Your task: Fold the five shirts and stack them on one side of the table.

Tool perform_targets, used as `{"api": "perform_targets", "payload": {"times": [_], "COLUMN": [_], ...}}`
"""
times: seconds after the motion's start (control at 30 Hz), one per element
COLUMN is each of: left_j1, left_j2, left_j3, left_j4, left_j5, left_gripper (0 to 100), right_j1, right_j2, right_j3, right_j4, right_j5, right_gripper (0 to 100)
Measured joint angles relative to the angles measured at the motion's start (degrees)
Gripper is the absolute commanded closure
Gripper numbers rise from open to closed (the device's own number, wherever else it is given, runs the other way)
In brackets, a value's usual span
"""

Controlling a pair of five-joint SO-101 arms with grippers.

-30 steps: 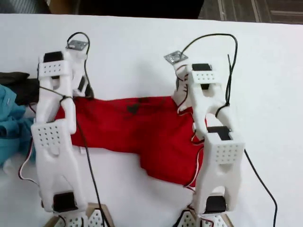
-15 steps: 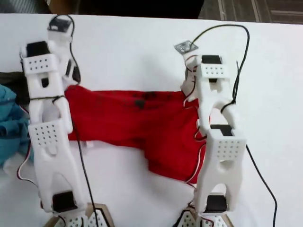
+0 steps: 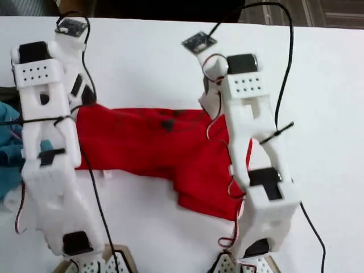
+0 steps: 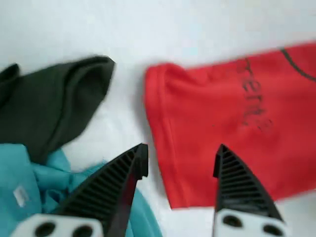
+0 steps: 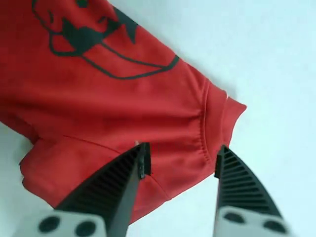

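The white table (image 3: 142,62) carries a red shirt (image 3: 148,148), partly folded, near its middle. At the table's left edge a teal shirt (image 4: 29,168) and a dark shirt (image 4: 49,103) lie crumpled, touching each other.

My two arms were white plastic, built from blocky printed shells. My left arm (image 3: 50,170) carried panels dotted with small holes and black motor blocks (image 3: 75,243) at its joints; my right arm (image 3: 245,108) matched it. Thin black cables (image 3: 291,51) trailed off each, and red wires (image 3: 235,220) looped near the right arm's base. A small grey camera board (image 3: 199,41) sat at the wrist. My left fingers (image 4: 116,182) were black, ribbed and pointed, on white bases with round holes (image 4: 45,229); my right fingers (image 5: 111,190) looked the same.
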Motion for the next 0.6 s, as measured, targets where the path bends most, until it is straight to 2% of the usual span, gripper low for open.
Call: {"api": "perform_targets", "payload": {"times": [0.17,0.33,0.43,0.6], "left_j1": [0.8,1.0,0.9,0.1], "left_j2": [-13.3,-16.7,-16.7,-12.8], "left_j3": [28.3,49.4,53.3,50.9], "left_j4": [-12.3,-22.3,-27.3,-32.6], "left_j5": [-0.4,-0.7,-0.7,-0.7], "left_gripper": [76,76,76,76], "right_j1": [-0.3,-0.5,-0.5,-0.5], "right_j2": [-12.5,-23.2,-26.7,-28.0], "right_j3": [23.5,46.7,55.6,62.6], "right_j4": [-9.8,-17.8,-20.8,-24.4], "right_j5": [0.7,3.2,4.6,5.8], "right_gripper": [77.6,77.6,77.6,77.7]}}
